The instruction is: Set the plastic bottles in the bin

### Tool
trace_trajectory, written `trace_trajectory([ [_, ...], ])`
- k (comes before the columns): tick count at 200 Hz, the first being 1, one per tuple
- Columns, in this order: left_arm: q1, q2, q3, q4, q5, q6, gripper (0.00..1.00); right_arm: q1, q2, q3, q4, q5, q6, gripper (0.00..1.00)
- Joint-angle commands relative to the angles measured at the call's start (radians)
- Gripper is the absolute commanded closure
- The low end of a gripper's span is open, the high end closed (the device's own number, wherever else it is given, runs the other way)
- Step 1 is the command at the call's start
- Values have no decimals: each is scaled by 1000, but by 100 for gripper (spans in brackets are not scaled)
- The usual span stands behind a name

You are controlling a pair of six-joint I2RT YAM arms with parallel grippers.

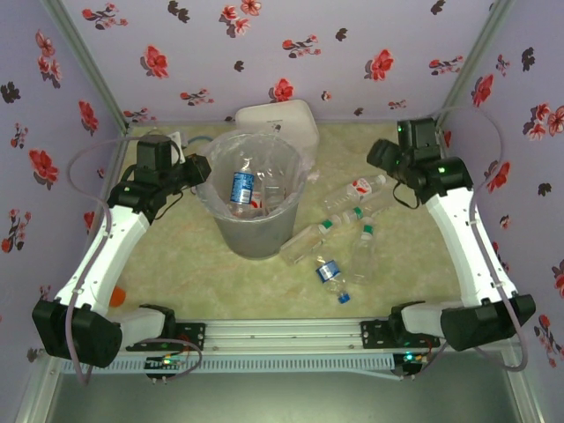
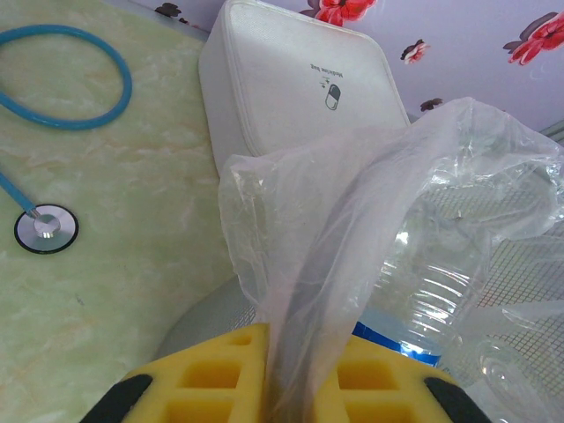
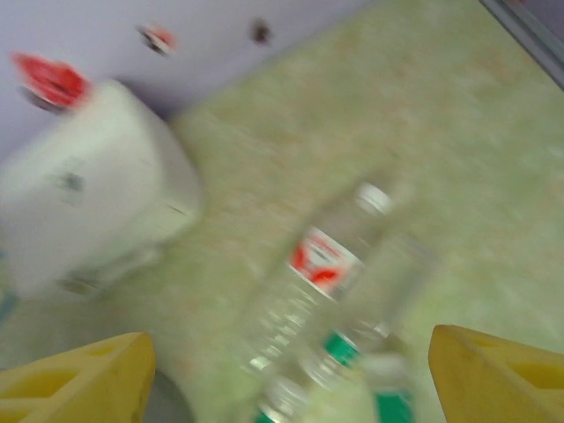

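Bin, a grey round tapered bucket (image 1: 256, 233) lined w/ crinkly clear plastic bag (image 2: 352, 203), sits mid-bench (image 1: 189, 264) and holds a blue-label clear plastic bottle (image 1: 242, 187). L tool (image 2: 291, 361) pinches the bag btwn its yellow pads. R tool (image 3: 286, 344) is spread wide over a blurred red-white-label bottle (image 3: 322, 260), which lies among other clear bottles (image 1: 307, 240) on the bench, right of the bin.

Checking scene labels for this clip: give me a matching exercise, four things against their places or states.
1 grey round bin
2 white rounded-square container
3 blue-capped clear plastic bottle
4 blue-tubed stethoscope

A lying right of the bin
B behind the bin
C lined with a clear bag
D looped, flat on the table

Pairs: 1-C; 2-B; 3-A; 4-D
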Motion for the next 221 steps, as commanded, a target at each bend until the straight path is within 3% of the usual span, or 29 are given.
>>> trace_trajectory([
  [1, -12, 9, -27, 7, -4, 16, 87, 1, 25, -60, -238, 38, -10, 18],
  [31, -12, 23, -19, 16, 6, 14, 87, 1, 65, -203, -242, -37, -22, 21],
  [76, -12, 17, -29, 10, 6, 16, 87, 0, 189, -366, -18, -257, -44, 26],
  [130, -11, 4, -30, -7, -8, 22, 87, -2, 370, -380, 64, -195, -104, 28],
  [166, -11, 15, -20, -5, -8, 26, 87, -13, 453, -388, 154, -198, -123, 36],
  [221, -12, 37, 4, -12, -7, 35, 87, -22, 408, -388, 148, -186, -115, 53],
])
